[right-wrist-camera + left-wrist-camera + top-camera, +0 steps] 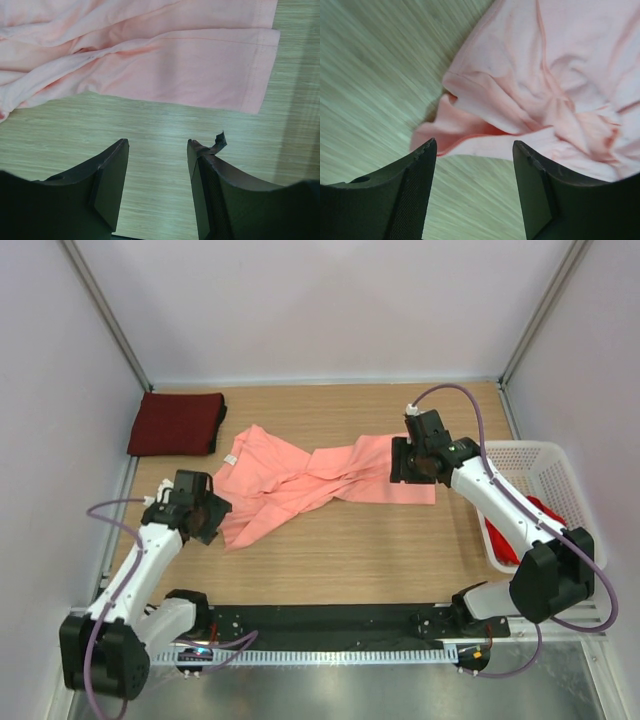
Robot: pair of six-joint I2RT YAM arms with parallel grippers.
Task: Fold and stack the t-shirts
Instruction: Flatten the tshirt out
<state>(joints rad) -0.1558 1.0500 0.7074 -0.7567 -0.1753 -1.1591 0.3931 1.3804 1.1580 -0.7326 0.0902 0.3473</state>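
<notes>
A salmon-pink t-shirt (300,485) lies crumpled and stretched across the middle of the table. My left gripper (212,515) is at its lower-left corner and stands open. In the left wrist view the jaws (475,150) hold only bare wood, and the pink shirt's bunched edge (520,110) lies just past the tips. My right gripper (408,468) hovers over the shirt's right hem, also open. In the right wrist view it (157,145) shows bare table between the fingers, with the hem (200,75) beyond. A dark maroon t-shirt (178,424) lies folded at the back left. A bright red t-shirt (503,543) sits in the basket.
The white perforated basket (545,465) stands at the right edge, behind the right arm. Walls enclose the table at the back and both sides. Bare wood (350,550) runs between the pink shirt and the arm bases.
</notes>
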